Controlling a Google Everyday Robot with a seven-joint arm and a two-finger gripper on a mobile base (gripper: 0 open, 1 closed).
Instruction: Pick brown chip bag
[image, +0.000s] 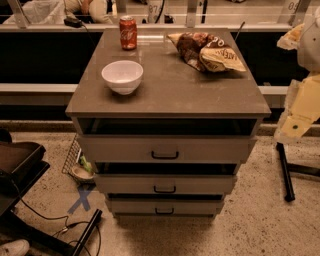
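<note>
The brown chip bag (206, 51) lies on its side at the back right of the cabinet top (170, 90). It is glossy dark brown with a cream-tan panel bearing dark lettering. My arm hangs at the right edge of the camera view. Its cream-coloured end with the gripper (295, 125) is off the cabinet's right side, above the level of the top and well apart from the bag. Nothing shows in the gripper.
A white bowl (122, 76) stands at the left middle of the top. A red soda can (128, 32) stands upright at the back left. The cabinet has three drawers (165, 155). A black stand leg (286, 175) is on the floor at right, and dark furniture with cables (20, 165) at left.
</note>
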